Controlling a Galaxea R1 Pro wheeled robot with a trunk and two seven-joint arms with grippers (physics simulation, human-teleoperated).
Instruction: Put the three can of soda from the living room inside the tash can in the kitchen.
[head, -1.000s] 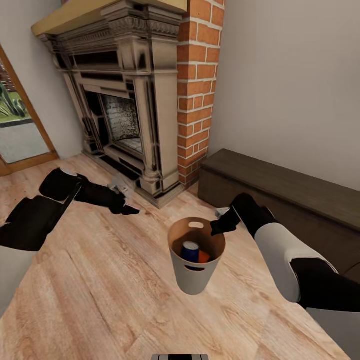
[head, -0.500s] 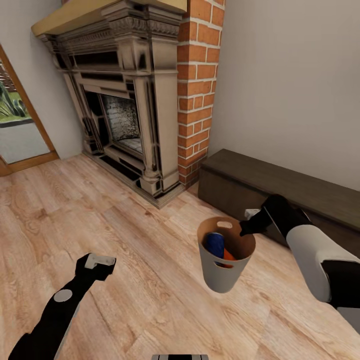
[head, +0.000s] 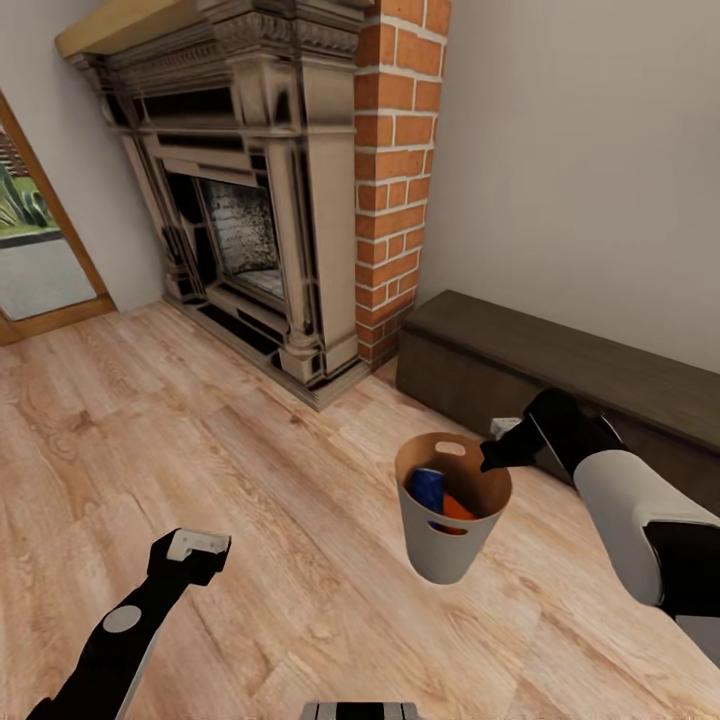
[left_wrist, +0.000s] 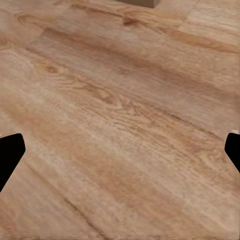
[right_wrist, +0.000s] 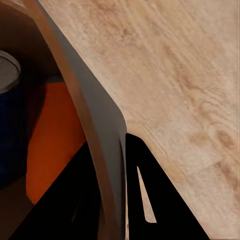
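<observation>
A home's living room. A fireplace (head: 235, 215) with brick chimney (head: 395, 170) stands at 12 o'clock. Wood floor (head: 250, 500), bench (head: 560, 375) at 2 o'clock.

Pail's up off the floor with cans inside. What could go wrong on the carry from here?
1. The right end effector pinches only one side of the pail rim, one finger inside the wall, one outside. The pail hangs tilted, so it may slip or swing.
2. The blue can and orange can lie loose inside; a jolt could tip them out.
3. The bench sits close beside the right arm; turning may clip it.
</observation>
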